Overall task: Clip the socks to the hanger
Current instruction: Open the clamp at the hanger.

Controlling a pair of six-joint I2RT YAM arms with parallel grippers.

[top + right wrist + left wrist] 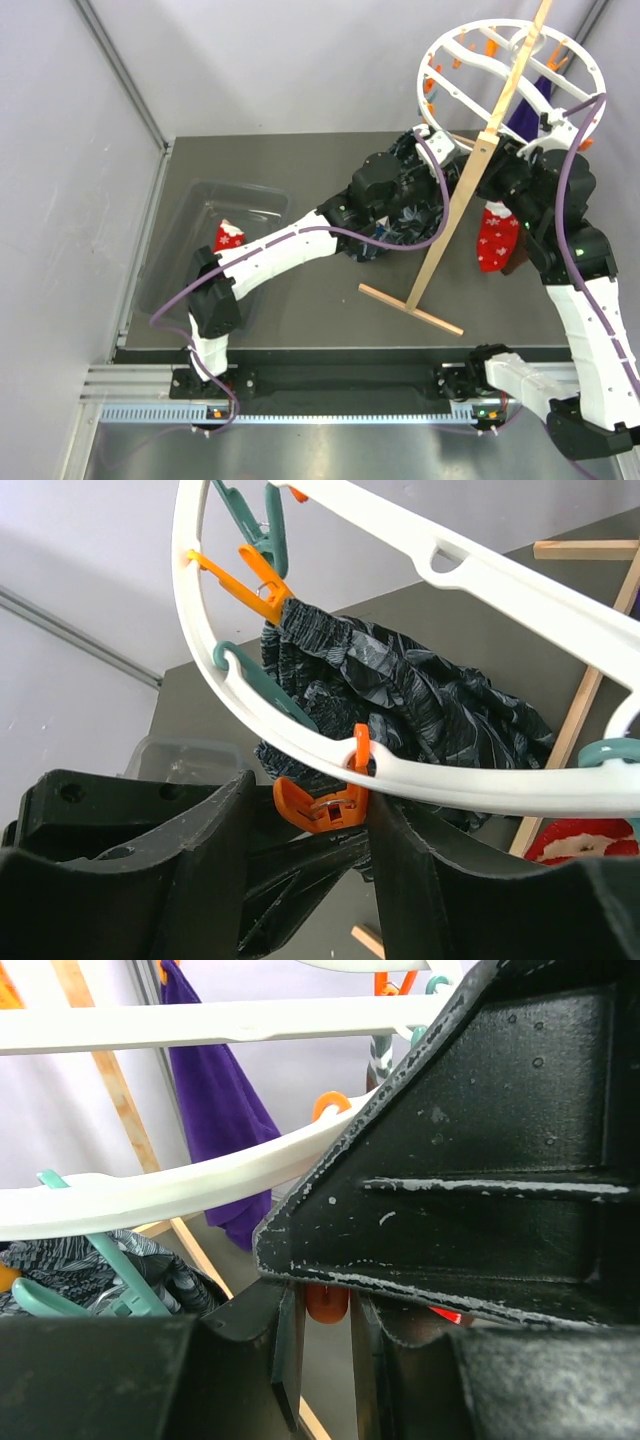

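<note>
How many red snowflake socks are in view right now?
2: one red snowflake sock in the clear plastic bin at left, a second red sock hanging beside the right arm. Others may be hidden.

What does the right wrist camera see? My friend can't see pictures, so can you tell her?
An orange clip hanging from the white hanger ring sits between the two black fingers of the right gripper. Behind it a dark patterned cloth hangs from another orange clip, with a red sock at the lower right.
</note>
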